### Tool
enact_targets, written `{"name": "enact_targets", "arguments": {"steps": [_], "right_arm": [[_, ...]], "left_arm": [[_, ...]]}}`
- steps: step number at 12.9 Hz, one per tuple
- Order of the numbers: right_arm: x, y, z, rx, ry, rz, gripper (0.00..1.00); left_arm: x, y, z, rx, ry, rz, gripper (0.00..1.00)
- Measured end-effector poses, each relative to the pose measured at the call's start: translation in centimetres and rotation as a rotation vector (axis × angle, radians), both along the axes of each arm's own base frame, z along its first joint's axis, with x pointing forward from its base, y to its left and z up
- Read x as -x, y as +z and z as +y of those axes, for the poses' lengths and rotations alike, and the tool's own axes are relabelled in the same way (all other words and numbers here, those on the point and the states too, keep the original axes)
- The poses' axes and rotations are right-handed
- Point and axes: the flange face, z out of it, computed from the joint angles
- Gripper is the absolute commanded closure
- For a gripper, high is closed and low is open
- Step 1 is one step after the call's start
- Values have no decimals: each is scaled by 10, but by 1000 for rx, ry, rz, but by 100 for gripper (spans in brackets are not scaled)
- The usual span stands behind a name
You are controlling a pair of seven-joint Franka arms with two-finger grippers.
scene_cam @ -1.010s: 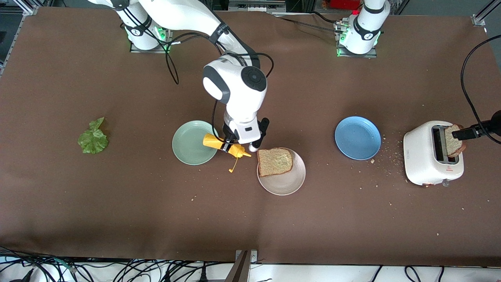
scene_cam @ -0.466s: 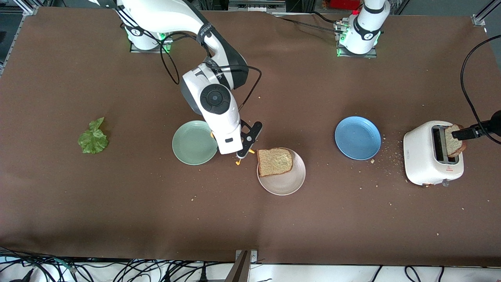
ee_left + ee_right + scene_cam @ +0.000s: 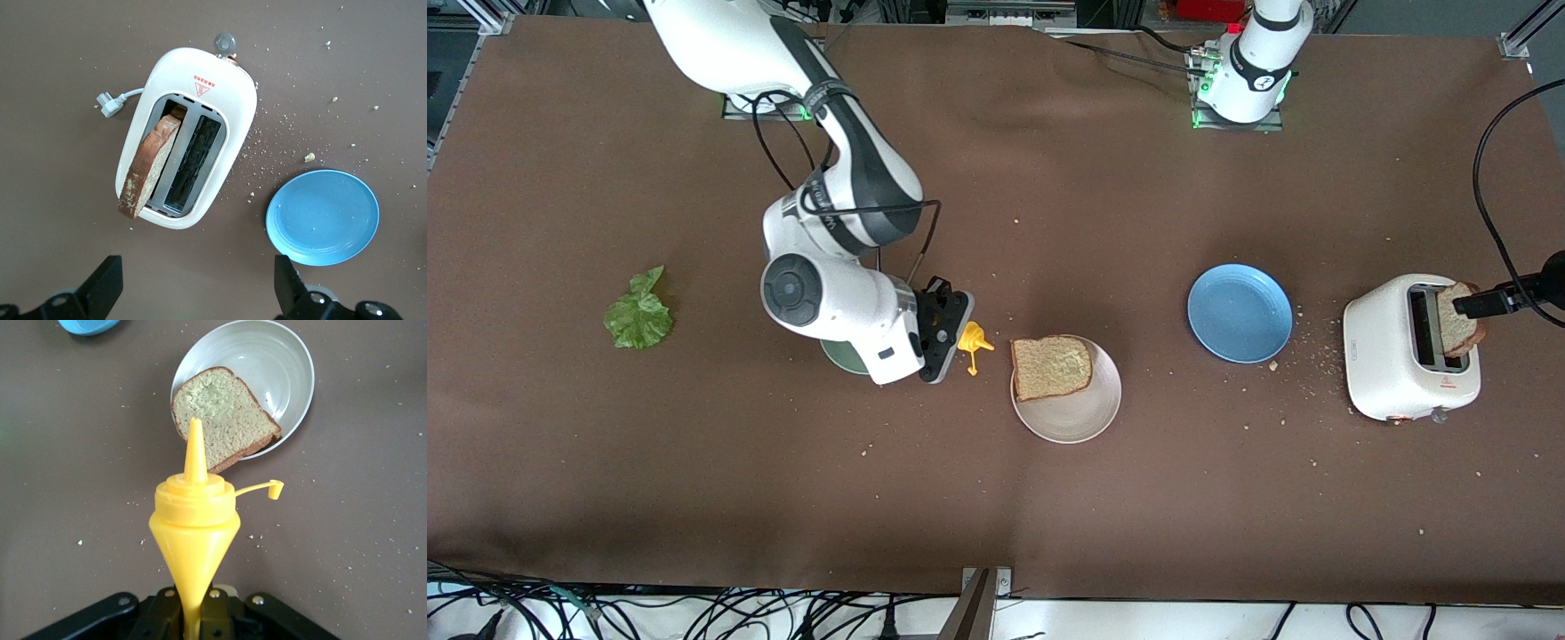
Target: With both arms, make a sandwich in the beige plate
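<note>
The right gripper is clamped on a yellow plastic squeeze bottle with a cone nozzle. It holds the bottle on its side over the brown table, between the round mint-green plate and the round pale beige plate. In the right wrist view the nozzle points toward the beige plate, and the little cap hangs off to one side on its tether. So the spout is open, which suggests sauce is meant for the bread.

On the beige plate lies one square slice of brown wholegrain bread with a darker crust. It sits toward the rim nearest the bottle and overlaps that rim slightly. Only the bottom layer of the sandwich appears to be in place.

The ruffled green lettuce leaf lies flat on the table, well apart toward the right arm's end.

The second slice of brown bread stands tilted in one slot of the white two-slot toaster at the left arm's end. A round blue plate lies beside the toaster.

The left gripper hangs above the toaster with its fingers spread wide and nothing between them. The front view shows a dark tip close to the slice, though whether it touches the slice is hard to tell. That arm looks poised to lift the toast out.
</note>
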Motion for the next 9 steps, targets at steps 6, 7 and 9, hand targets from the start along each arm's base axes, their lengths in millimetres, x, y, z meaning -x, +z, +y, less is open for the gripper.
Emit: {"name": "enact_targets", "arguments": {"steps": [6, 7, 9], "right_arm": [[-17, -3, -133, -422, 148, 145, 100], [-18, -15, -160, -497, 162, 154, 100], [-14, -44, -207, -610, 217, 158, 100]], "left_arm": [[0, 0, 0, -1, 0, -4, 0], [-1, 1, 0, -2, -1, -9, 0], [-2, 1, 0, -3, -1, -12, 0]]}}
